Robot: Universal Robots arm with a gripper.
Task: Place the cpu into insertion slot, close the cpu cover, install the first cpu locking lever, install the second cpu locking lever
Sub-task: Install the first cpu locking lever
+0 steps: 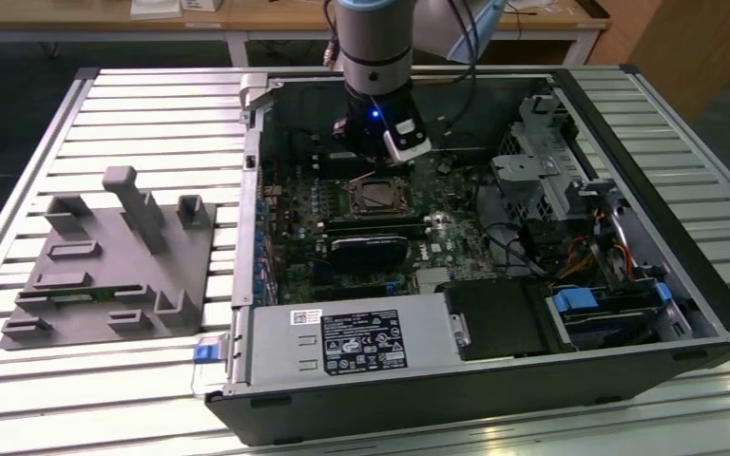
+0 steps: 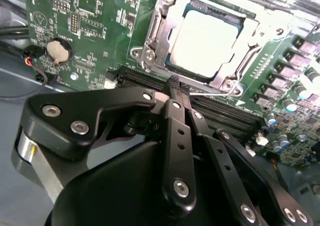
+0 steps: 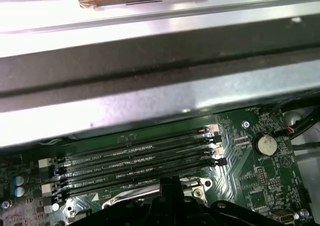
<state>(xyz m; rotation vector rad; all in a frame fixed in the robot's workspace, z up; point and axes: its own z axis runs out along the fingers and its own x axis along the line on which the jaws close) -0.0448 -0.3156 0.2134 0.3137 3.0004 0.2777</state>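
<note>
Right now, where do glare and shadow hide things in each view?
In the second wrist view, glare whitens the cpu, so its top looks blank. In the first wrist view, bright bands wash out the case wall, with a dark shadow band between them. In the exterior view, the table shines at the front, while the motherboard lies dim inside the case.

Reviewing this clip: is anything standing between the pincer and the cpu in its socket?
Nothing visible does. The shut black pincer hangs over the long black memory slots, with open air toward the pale silver square cpu, which lies framed by the silver metal cpu cover.
</note>
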